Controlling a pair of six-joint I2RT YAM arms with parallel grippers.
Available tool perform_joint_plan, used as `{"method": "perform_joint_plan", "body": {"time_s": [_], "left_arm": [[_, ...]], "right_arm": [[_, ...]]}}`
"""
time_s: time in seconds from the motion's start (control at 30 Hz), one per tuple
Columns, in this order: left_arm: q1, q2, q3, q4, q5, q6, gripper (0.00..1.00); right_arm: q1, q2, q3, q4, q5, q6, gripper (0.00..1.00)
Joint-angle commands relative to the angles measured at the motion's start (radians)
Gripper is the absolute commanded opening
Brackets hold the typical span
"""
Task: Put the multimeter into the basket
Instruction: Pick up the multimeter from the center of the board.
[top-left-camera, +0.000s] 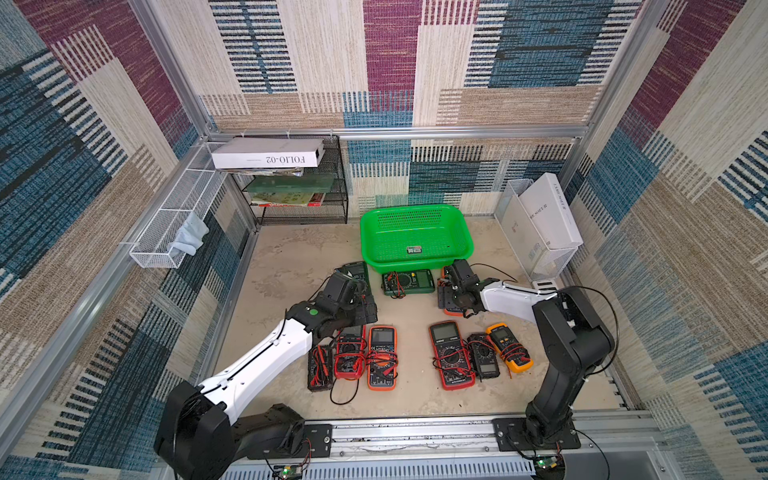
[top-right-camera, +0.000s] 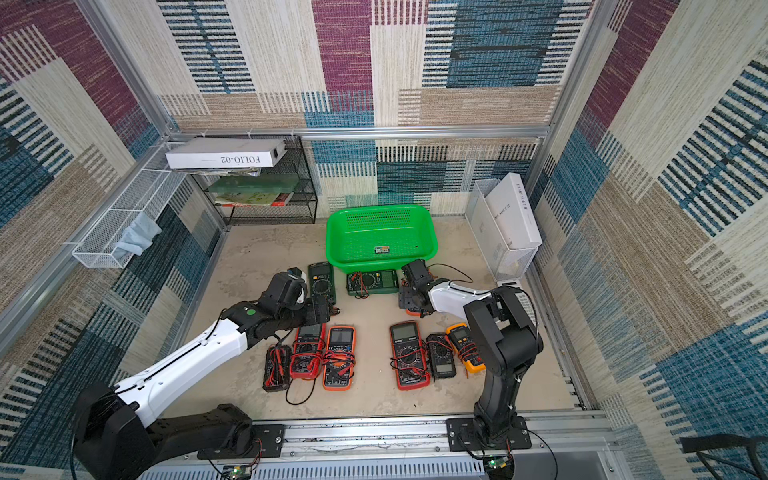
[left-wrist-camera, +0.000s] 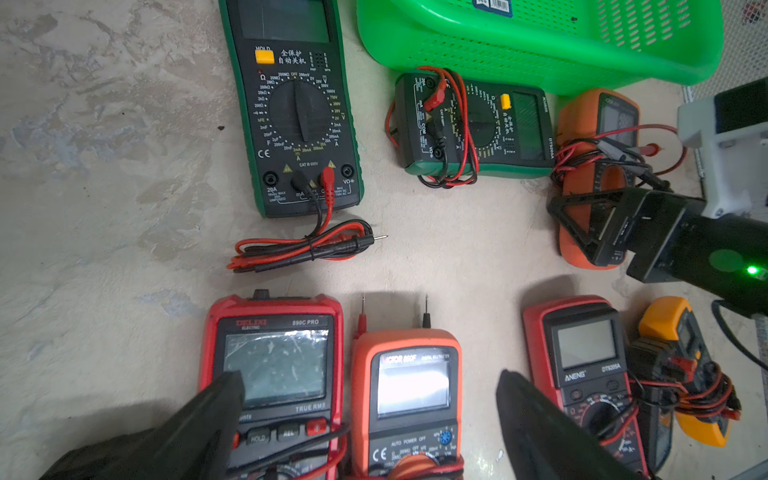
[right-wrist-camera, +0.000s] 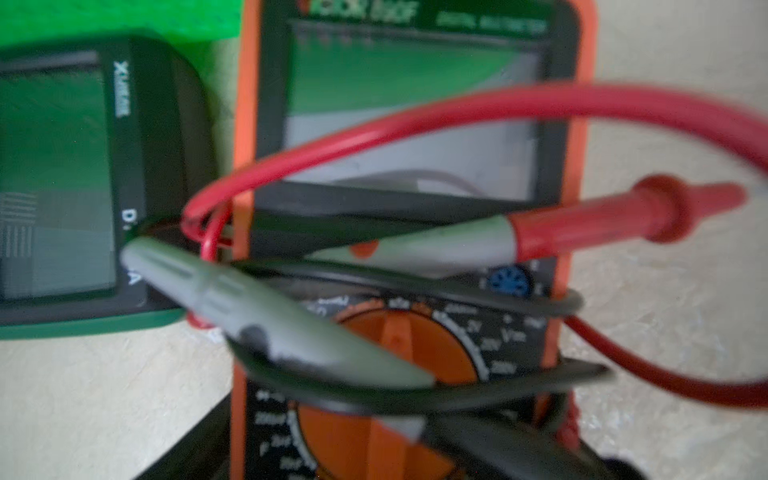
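Left pincer (left-wrist-camera: 369, 376) hung wide, empty, above counter (left-wrist-camera: 124, 166). Right pincer (left-wrist-camera: 594, 216) was closing on orange Victor multimeter (left-wrist-camera: 582, 120), flat on counter at 5 o'clock from green basket (left-wrist-camera: 540, 54).

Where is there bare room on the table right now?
Free: the back-left patch of table, bordered by the shelf rack, basket and left arm; and the front strip along the rail. Crowded: just before the basket, with a green multimeter and the right gripper over an orange multimeter.
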Motion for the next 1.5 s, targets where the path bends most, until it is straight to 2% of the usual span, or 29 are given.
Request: {"method": "perform_joint_plan", "body": {"time_s": [0.0,0.13,0.2,0.63,0.9,1.23,1.47], "left_arm": [[-0.005,0.006,0.013,0.023,0.014,0.002,1.00],[-0.014,0.015,0.024,0.025,0.022,0.003,0.99],[-0.017,0.017,0.034,0.026,0.026,0.004,1.00],[-0.036,0.023,0.109,0.024,0.090,-0.006,1.00],[-0.039,0.043,0.160,0.067,0.160,-0.036,1.00],[-0.039,0.139,0.255,0.094,0.214,-0.060,1.00],[-0.037,0.208,0.297,0.135,0.236,-0.044,1.00]], "right_arm": [[0.000,-0.012,-0.013,0.002,-0.003,0.003,0.72],[-0.001,-0.053,-0.038,-0.009,0.001,0.004,0.63],[-0.001,-0.080,-0.050,-0.016,0.003,0.005,0.62],[0.001,-0.310,-0.082,-0.102,-0.008,0.011,0.59],[0.001,-0.444,-0.032,-0.174,-0.041,0.027,0.59],[0.004,-0.401,0.130,-0.226,-0.065,0.015,0.59],[0.001,-0.269,0.282,-0.220,-0.065,-0.022,0.59]]}}
